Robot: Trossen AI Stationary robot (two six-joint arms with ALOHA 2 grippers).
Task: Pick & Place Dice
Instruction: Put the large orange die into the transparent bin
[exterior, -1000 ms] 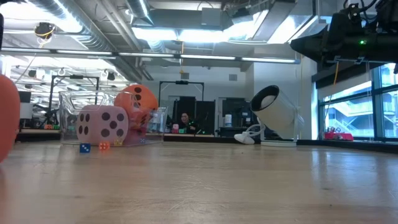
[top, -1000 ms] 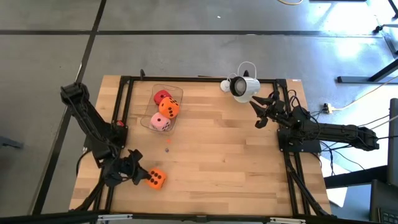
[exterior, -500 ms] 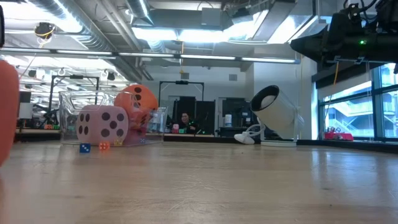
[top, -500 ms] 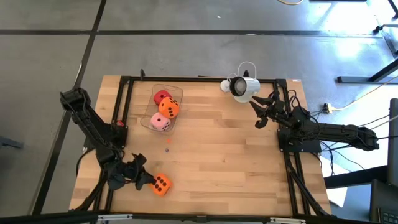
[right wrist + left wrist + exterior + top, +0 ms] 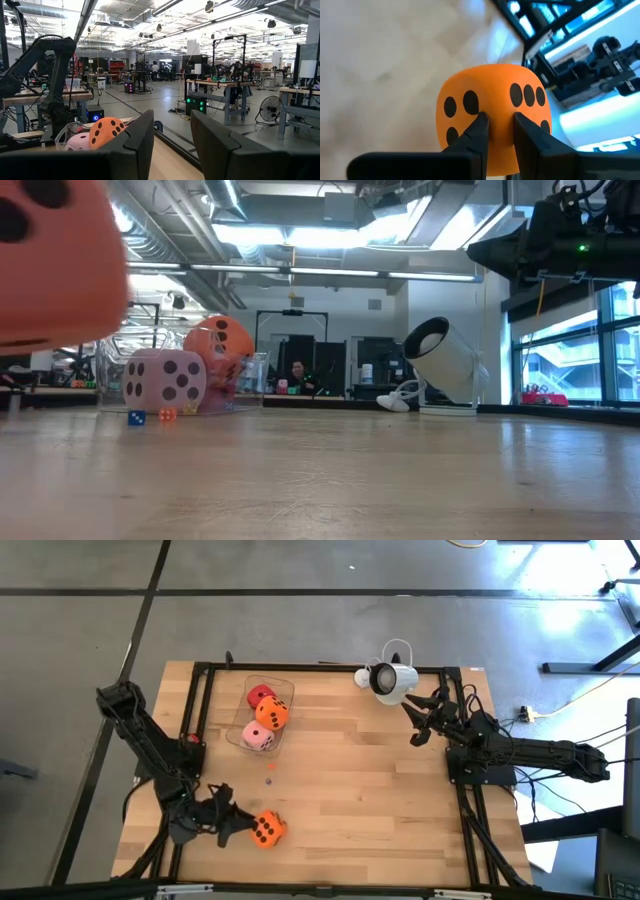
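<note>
My left gripper is near the table's front left and is shut on an orange die with dark pips; the low view shows this die above the table top. A clear container at the far left holds a red die, another orange die and a pink die. My right gripper waits open at the table's far right, holding nothing. My left gripper pinches the orange die between its two fingers at the side turned toward the gripper, where the soft surface is dented in. The fingers come nearly level from the table's left, slanting slightly down. The die is lifted clear of the table.
A white mug-shaped object lies at the far edge, close to my right gripper. Two tiny dice sit on the wood just in front of the container. A black frame runs along the table's edges. Bare wood fills the middle.
My left gripper has swung a little toward the table's right edge, risen and rolled about its wrist. The orange die has gone with it, turned about and come up clear of the table.
</note>
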